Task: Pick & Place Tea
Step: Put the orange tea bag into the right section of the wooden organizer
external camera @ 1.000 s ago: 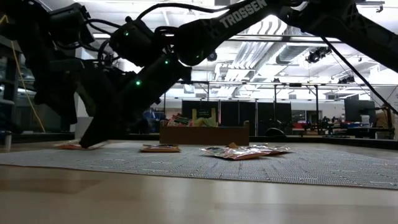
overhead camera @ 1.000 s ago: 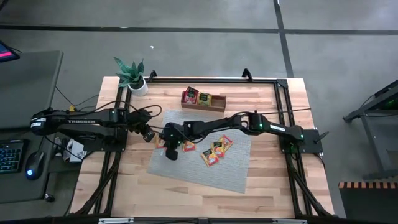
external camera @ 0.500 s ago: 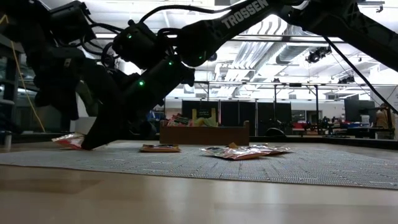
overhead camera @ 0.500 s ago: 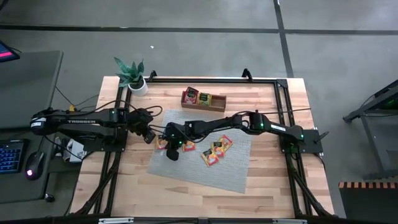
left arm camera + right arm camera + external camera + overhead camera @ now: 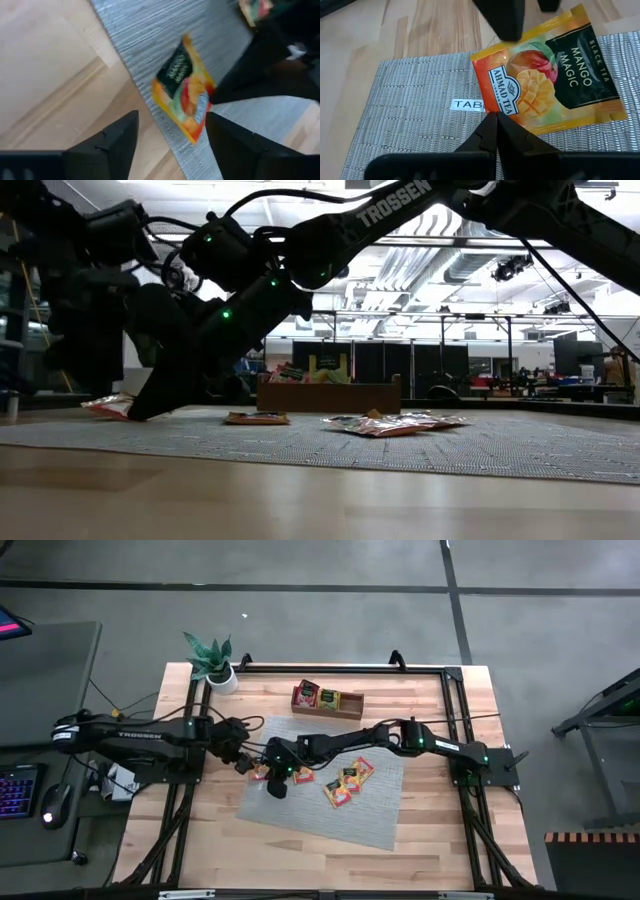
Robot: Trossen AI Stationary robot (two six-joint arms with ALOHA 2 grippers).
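Observation:
An orange mango tea sachet (image 5: pixel 545 85) lies on the left edge of the grey woven mat (image 5: pixel 330 810), its far-left edge tipped up (image 5: pixel 108 404). My right gripper (image 5: pixel 495 117), reaching across the table, is shut with its tips on the sachet's near edge. My left gripper (image 5: pixel 171 117) hangs open just above the sachet's raised side, pointing steeply down; its fingers (image 5: pixel 501 22) show beyond the sachet in the right wrist view. More tea sachets (image 5: pixel 345 780) lie on the mat's middle. My right gripper presses its shut fingertips down on the sachet's edge (image 5: pixel 496 111) beside the brand label, slanting down from the table's right. That edge stays on the mat and the opposite edge (image 5: pixel 100 402) stands tipped up. My left gripper: I cannot tell whether a finger touches the raised edge.
The brown wooden tray (image 5: pixel 327 700) with some sachets stands at the far side of the table. A potted plant (image 5: pixel 215 662) is at the far left corner. Bare wood (image 5: pixel 200 830) lies left of the mat.
The orange sachet, flat a second ago, has tipped: its left edge has risen while the edge under my right fingertips stayed on the mat. My left gripper has sunk toward the sachet and tipped more steeply down.

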